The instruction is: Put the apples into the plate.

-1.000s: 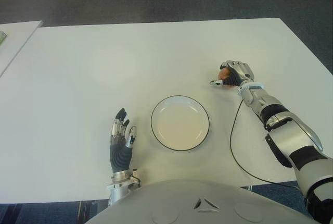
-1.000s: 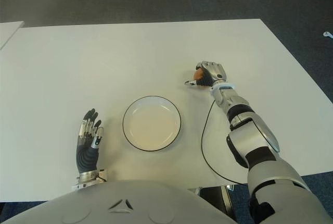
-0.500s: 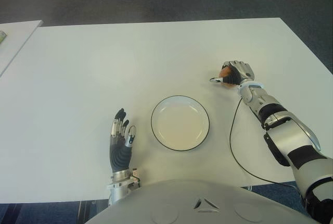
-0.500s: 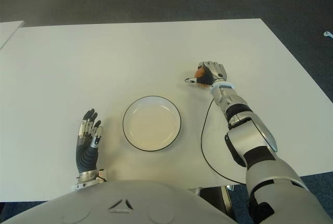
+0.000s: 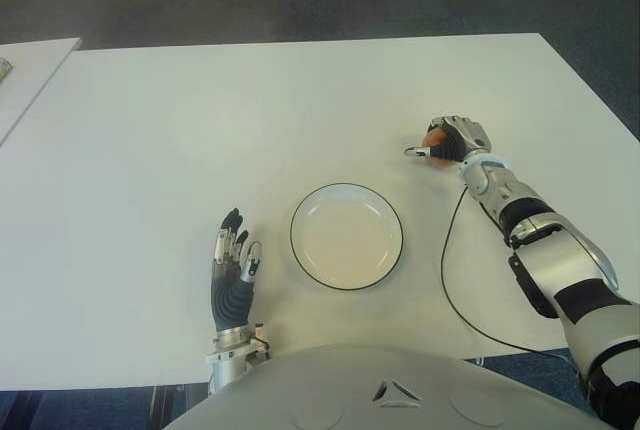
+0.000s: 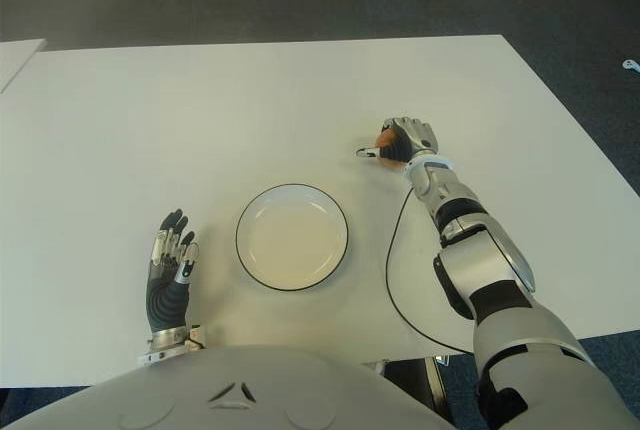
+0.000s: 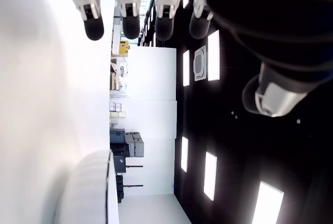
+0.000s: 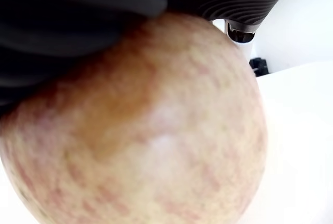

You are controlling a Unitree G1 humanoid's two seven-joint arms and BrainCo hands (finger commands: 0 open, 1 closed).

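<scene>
An orange-red apple (image 5: 432,138) sits on the white table (image 5: 200,130), right of centre, with my right hand (image 5: 447,143) curled over it. The right wrist view is filled by the apple (image 8: 145,130), pressed against the dark palm and fingers (image 8: 83,5). A round white plate (image 5: 346,236) with a dark rim lies nearer to me, left of the apple, with nothing in it. My left hand (image 5: 233,262) shows to the left of the plate, fingers spread and holding nothing.
A thin black cable (image 5: 450,280) loops across the table from the right forearm toward the near edge. A second white table's corner (image 5: 30,60) shows at the far left. Dark floor lies beyond the table's far edge.
The right hand, closed on the apple, has shifted very slightly away from me. The left hand and the plate have not moved.
</scene>
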